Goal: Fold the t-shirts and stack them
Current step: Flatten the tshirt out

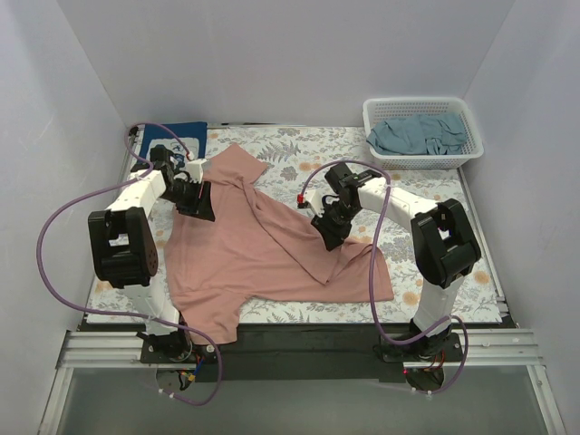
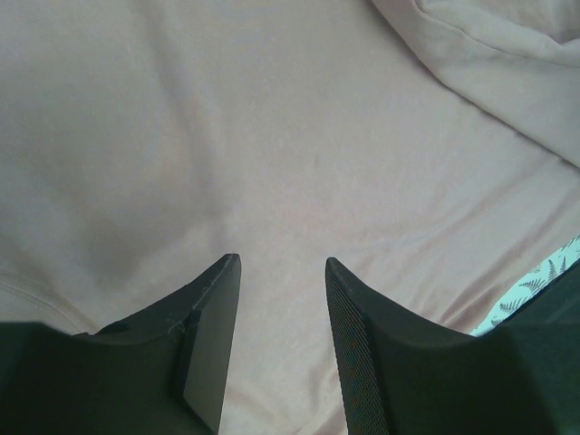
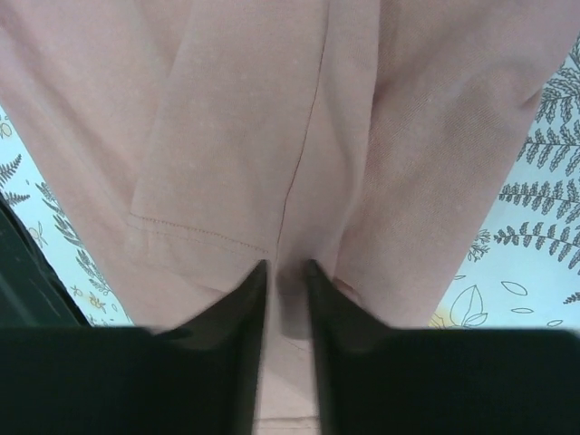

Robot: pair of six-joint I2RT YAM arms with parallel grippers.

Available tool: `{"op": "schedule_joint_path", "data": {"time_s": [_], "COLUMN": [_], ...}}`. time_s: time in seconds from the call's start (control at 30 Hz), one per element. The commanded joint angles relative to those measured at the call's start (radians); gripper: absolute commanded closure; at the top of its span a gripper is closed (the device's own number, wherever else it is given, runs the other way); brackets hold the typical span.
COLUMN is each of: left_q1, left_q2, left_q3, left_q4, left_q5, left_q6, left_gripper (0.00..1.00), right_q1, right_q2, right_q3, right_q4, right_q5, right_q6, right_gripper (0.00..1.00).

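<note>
A dusty-pink t-shirt (image 1: 254,249) lies spread on the floral table cloth (image 1: 299,145), its right part folded over in a diagonal ridge. My left gripper (image 1: 201,201) hovers low over its upper left part; in the left wrist view it (image 2: 281,263) is open with bare pink cloth (image 2: 272,136) beneath. My right gripper (image 1: 331,236) sits on the fold's edge; in the right wrist view it (image 3: 285,265) is closed narrowly on a pleat of pink cloth (image 3: 236,109). A grey-teal t-shirt (image 1: 419,134) lies in the basket. A navy t-shirt (image 1: 186,136) lies at the back left.
The white lattice basket (image 1: 426,160) stands at the back right corner. White walls close in the table on three sides. The black front edge (image 1: 299,335) runs between the arm bases. Floral cloth (image 3: 544,208) shows on both sides of the pink shirt.
</note>
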Motion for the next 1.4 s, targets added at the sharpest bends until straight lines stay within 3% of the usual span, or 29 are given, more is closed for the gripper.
{"op": "schedule_joint_path", "data": {"time_s": [0.0, 0.1, 0.33, 0.47, 0.67, 0.7, 0.73, 0.8, 0.83, 0.97, 1.07, 1.2, 1.3, 1.37], "left_q1": [0.005, 0.003, 0.009, 0.014, 0.02, 0.02, 0.022, 0.025, 0.026, 0.031, 0.031, 0.031, 0.031, 0.029], "left_q2": [-0.033, -0.033, -0.002, -0.004, -0.004, -0.007, -0.017, -0.033, -0.044, -0.077, -0.083, -0.084, -0.08, -0.091], "left_q3": [0.009, -0.01, -0.056, -0.06, -0.068, -0.069, -0.073, -0.091, -0.099, -0.129, -0.146, -0.172, -0.177, -0.192], "left_q4": [0.006, 0.018, 0.064, 0.067, 0.086, 0.086, 0.086, 0.096, 0.101, 0.121, 0.119, 0.124, 0.112, 0.112], "left_q5": [0.017, -0.001, -0.069, -0.066, -0.08, -0.08, -0.077, -0.073, -0.073, -0.066, -0.049, -0.046, -0.043, -0.054], "left_q6": [-0.001, -0.004, -0.039, -0.039, -0.056, -0.056, -0.058, -0.053, -0.051, -0.05, -0.044, -0.039, -0.036, -0.036], "left_gripper": [0.58, 0.58, 0.59, 0.59, 0.59, 0.59, 0.59, 0.59, 0.59, 0.58, 0.58, 0.59, 0.59, 0.59], "right_q1": [0.006, 0.005, -0.037, -0.158, -0.213, -0.213, -0.212, -0.21, -0.209, -0.207, -0.196, -0.178, -0.179, -0.179], "right_q2": [-0.005, -0.014, -0.043, 0.033, 0.156, 0.186, 0.187, 0.147, 0.132, 0.047, -0.036, -0.068, -0.024, 0.004], "right_q3": [-0.008, 0.008, 0.167, 0.352, 0.365, 0.382, 0.394, 0.374, 0.348, 0.305, 0.256, 0.153, 0.141, 0.143], "right_q4": [-0.019, -0.029, -0.026, 0.0, 0.264, 0.264, 0.252, 0.252, 0.255, 0.226, 0.177, 0.136, 0.137, 0.142], "right_q5": [-0.001, 0.007, 0.224, 0.326, 0.606, 0.632, 0.645, 0.622, 0.596, 0.55, 0.427, 0.344, 0.346, 0.357], "right_q6": [-0.026, -0.038, -0.124, -0.179, -0.231, -0.21, -0.196, -0.176, -0.172, -0.139, -0.121, -0.098, -0.09, -0.086], "right_gripper": [0.77, 0.99, 0.99, 0.99, 0.97, 0.71, 0.54, 0.12, 0.11, 0.12, 0.22, 0.49, 0.65, 0.69]}}
